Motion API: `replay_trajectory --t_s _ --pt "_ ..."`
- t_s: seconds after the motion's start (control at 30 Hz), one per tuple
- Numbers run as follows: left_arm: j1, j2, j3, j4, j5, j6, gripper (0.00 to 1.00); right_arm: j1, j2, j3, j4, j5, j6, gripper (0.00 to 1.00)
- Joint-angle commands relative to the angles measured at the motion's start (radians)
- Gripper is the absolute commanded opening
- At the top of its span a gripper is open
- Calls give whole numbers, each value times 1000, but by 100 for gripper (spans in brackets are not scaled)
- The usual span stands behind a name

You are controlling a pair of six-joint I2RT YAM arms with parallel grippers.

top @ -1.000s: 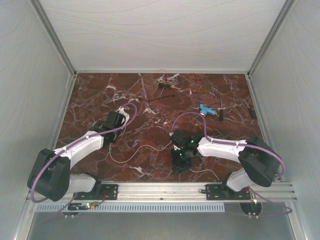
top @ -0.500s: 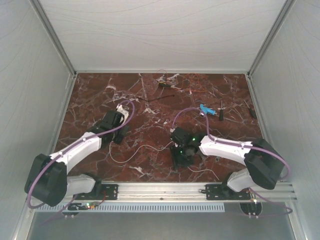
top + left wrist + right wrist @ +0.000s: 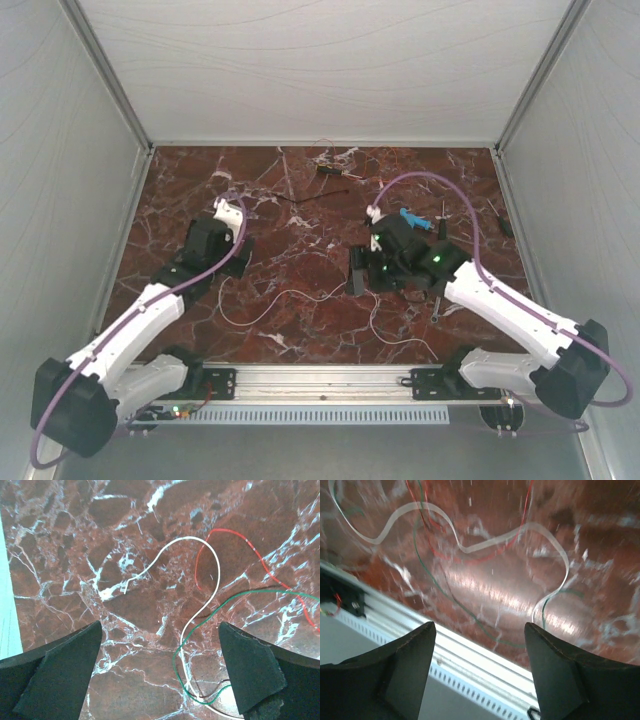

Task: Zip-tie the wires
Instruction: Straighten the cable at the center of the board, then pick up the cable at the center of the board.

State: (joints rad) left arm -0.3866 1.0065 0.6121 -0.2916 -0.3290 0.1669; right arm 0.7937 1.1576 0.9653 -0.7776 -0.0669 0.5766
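Progress: early stage, by appearance. Wires (image 3: 300, 292) loose on counter (image 3: 170, 180), in white, red and green strands, sprawled between both arms, unbundled, with no tie around them. Left jaws: spread wide, empty, poised above white loop (image 3: 218, 575) and red strand (image 3: 260, 559). Right jaws: apart, empty, over further strands near front rail (image 3: 470, 662). Thin black strip (image 3: 305, 199) farther back on counter, well apart from both jaws, untouched. Outstanding, as judged: gather strands, fetch strip, loop around bundle, cinch.

Wires (image 3: 465, 549) blurry in the right wrist view, some of their ends within the left wrist view.
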Motion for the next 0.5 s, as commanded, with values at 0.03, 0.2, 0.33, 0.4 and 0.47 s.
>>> replay_trajectory --t_s 0.03,0.2,0.33,0.4,0.47 --pt "0 -98 32 77 -1 -43 100 -116 1 109 164 69 -68 76" --pt "-1 -149 10 95 7 -44 100 -232 93 168 394 161 -73 79" --pt "-1 -163 3 106 44 -50 100 -338 228 240 518 222 -44 79" --pt "-1 -162 5 106 59 -53 100 -387 301 286 547 218 -2 79" --pt "-1 -161 6 107 71 -56 100 -430 379 331 578 202 58 79"
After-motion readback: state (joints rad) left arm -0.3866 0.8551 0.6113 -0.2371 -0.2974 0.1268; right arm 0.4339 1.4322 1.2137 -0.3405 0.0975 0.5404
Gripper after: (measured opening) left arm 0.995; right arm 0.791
